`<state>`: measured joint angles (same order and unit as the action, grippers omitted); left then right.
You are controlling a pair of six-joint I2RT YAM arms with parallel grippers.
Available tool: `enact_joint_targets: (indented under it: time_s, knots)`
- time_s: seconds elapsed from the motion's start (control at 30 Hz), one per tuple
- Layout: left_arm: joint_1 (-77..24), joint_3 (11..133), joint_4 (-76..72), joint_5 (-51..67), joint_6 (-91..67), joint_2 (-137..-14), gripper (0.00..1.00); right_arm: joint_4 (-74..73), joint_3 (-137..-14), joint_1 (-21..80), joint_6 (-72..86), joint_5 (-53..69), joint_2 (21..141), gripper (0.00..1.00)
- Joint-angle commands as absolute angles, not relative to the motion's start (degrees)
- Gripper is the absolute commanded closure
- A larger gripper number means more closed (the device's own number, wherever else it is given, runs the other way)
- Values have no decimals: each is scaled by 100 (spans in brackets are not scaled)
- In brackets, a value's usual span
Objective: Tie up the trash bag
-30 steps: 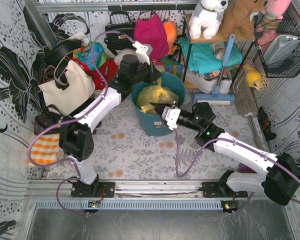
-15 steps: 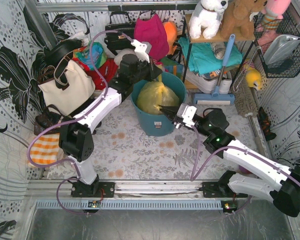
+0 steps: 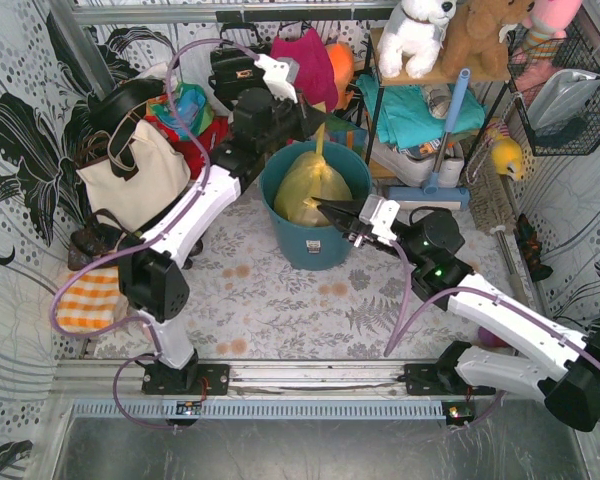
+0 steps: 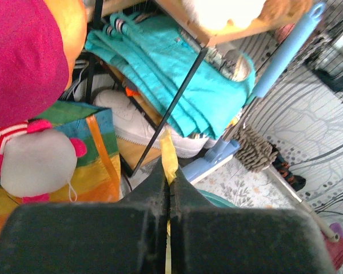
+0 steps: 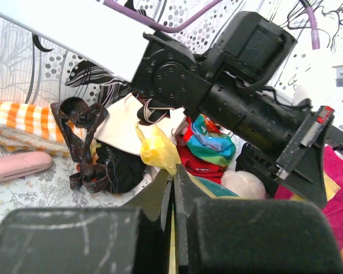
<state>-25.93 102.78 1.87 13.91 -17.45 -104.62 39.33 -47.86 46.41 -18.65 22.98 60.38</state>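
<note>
From above, the left arm (image 3: 195, 215) climbs from its base at lower left to the upper middle of the frame. There the left jaws are pinched shut on a thin strip drawn up from the trash bag (image 3: 308, 185), which sits in the teal bin (image 3: 302, 248) at centre. The right arm (image 3: 500, 312) reaches in from lower right, and the right jaws are closed at the bag's right flank by the rim. In the left wrist view, the jaws clamp a yellow strip of the trash bag (image 4: 168, 149) at lower centre. In the right wrist view, the jaws grip a crumpled yellow tuft of the trash bag (image 5: 157, 149) at centre, with the left arm crossing the top.
</note>
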Motion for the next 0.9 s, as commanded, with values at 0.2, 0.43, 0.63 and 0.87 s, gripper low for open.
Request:
enact_joint_targets:
  time_s: [0.2, 0.43, 0.63, 0.87]
  knots:
    - [-2626, 9192, -755, 1253, -1886, -10245, 100, 4655, -3748, 4677, -1196, 2135, 5718, 100]
    - [-2614, 9594, -775, 1345, -1851, -10415, 100, 4634, -4011, 4675, -1317, 2156, 5882, 100]
    - [-2619, 10041, -871, 1546, -1889, -10095, 100, 4418, -4808, 4676, -1624, 2247, 5913, 100]
    - [-2619, 9790, -763, 1216, -1700, -10145, 100, 4412, -4460, 4676, -1330, 2316, 5818, 100]
